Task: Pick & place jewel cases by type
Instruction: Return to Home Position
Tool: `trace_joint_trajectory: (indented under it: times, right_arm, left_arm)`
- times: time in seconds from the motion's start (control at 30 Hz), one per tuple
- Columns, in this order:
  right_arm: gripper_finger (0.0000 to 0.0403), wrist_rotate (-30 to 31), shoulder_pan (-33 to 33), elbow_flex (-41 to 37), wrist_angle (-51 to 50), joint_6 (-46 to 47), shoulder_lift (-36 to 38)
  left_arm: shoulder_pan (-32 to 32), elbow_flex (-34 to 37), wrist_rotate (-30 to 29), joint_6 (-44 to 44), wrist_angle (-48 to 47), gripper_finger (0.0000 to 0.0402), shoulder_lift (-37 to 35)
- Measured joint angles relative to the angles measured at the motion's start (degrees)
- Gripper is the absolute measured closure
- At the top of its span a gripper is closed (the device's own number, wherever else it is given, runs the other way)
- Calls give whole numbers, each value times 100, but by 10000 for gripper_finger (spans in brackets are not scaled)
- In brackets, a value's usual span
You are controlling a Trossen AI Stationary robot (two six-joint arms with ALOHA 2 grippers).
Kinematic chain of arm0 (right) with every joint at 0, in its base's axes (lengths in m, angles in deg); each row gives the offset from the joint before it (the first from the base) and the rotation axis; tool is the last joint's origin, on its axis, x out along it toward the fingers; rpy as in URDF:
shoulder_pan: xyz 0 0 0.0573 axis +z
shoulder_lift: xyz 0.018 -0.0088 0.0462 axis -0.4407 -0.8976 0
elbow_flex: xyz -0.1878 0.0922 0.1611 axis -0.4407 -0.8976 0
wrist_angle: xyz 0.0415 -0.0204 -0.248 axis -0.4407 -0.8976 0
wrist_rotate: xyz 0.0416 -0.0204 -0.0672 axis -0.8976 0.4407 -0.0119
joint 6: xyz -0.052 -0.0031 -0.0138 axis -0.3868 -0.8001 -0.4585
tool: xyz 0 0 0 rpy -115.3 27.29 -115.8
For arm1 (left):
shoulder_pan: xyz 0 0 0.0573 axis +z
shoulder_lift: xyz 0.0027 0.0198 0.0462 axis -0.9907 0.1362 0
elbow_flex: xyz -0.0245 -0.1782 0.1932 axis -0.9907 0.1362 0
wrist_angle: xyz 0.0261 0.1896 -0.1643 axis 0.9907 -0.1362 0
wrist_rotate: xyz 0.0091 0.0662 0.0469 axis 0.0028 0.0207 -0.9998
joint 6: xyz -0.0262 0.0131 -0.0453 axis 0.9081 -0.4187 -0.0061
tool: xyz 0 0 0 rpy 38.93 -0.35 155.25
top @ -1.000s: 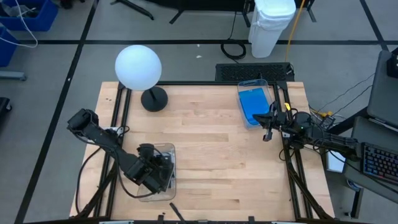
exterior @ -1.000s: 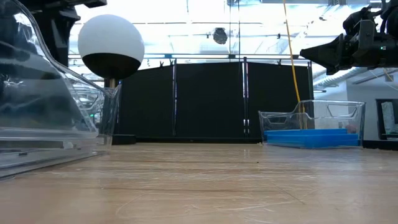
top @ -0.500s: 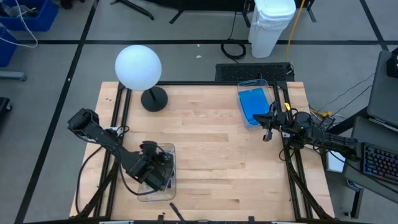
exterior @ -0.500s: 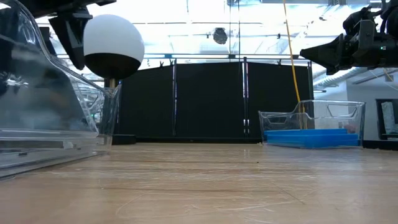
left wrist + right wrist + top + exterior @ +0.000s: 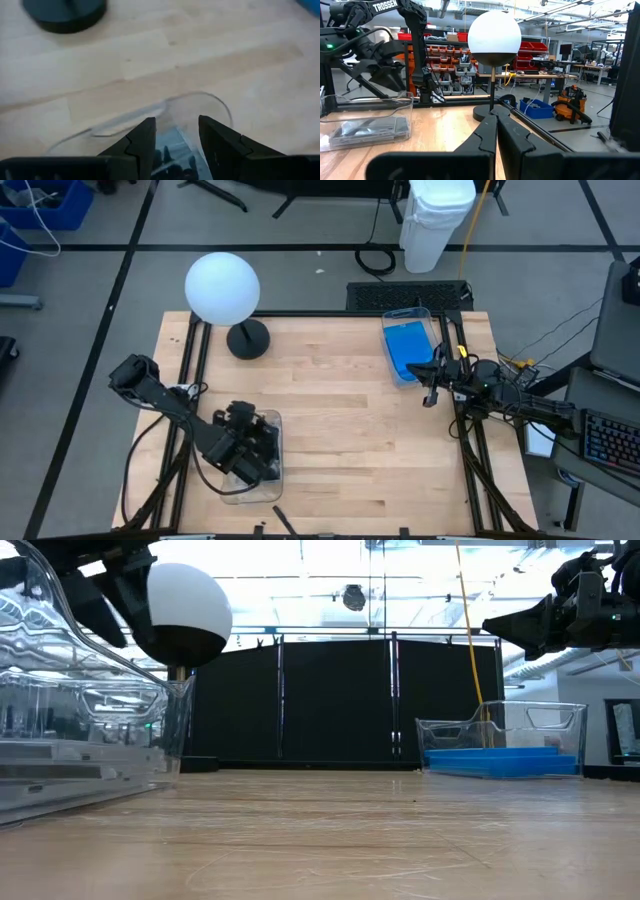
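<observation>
Dark jewel cases [image 5: 172, 152] lie flat in a clear bin [image 5: 280, 450] near the table's front left; the right wrist view shows them too [image 5: 370, 129]. My left gripper [image 5: 252, 438] hangs over that bin, slanting down, open, with nothing between its fingers [image 5: 147, 137]. Blue jewel cases [image 5: 408, 350] lie in a second clear bin [image 5: 420, 313] at the far right, seen from the side in the low view [image 5: 505, 760]. My right gripper [image 5: 430, 395] waits shut beside the blue bin, roughly level above the table [image 5: 496, 120].
A white globe lamp [image 5: 222, 288] on a black base [image 5: 247, 338] stands at the far left. Bare wood lies between the two bins. Cables and a keyboard [image 5: 405, 295] sit beyond the far and right edges.
My left gripper has rolled about its own axis over the near-left bin and stays open; in the low view its fingers now show tilted above the bin's rim. The right arm has kept still.
</observation>
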Motion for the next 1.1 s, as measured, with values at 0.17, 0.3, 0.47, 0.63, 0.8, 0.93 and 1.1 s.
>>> trace_joint_trajectory:
  times: [0.17,0.3,0.47,0.63,0.8,0.93,1.1]
  right_arm:
    - [399,0,2,-2,0,-2,-2]
    - [399,0,0,0,0,-1,-2]
    - [399,0,0,0,0,-1,-1]
    - [399,0,2,0,0,-2,0]
    - [399,0,1,-1,0,-1,-2]
    - [398,0,0,0,0,0,-2]
    - [398,0,1,-1,0,-1,0]
  left_arm:
    - [-105,-2,372,-941,526,247,0]
    - [-203,-2,766,-1351,654,247,0]
    - [-263,-2,512,-1699,941,247,0]
    - [-554,-2,-1677,-3987,1807,247,-15]
    - [-696,1,-2500,-4695,1732,247,-428]
    - [-646,361,-2584,-4978,1955,248,-845]
    - [-497,1789,-2635,-5555,3527,256,-1658]
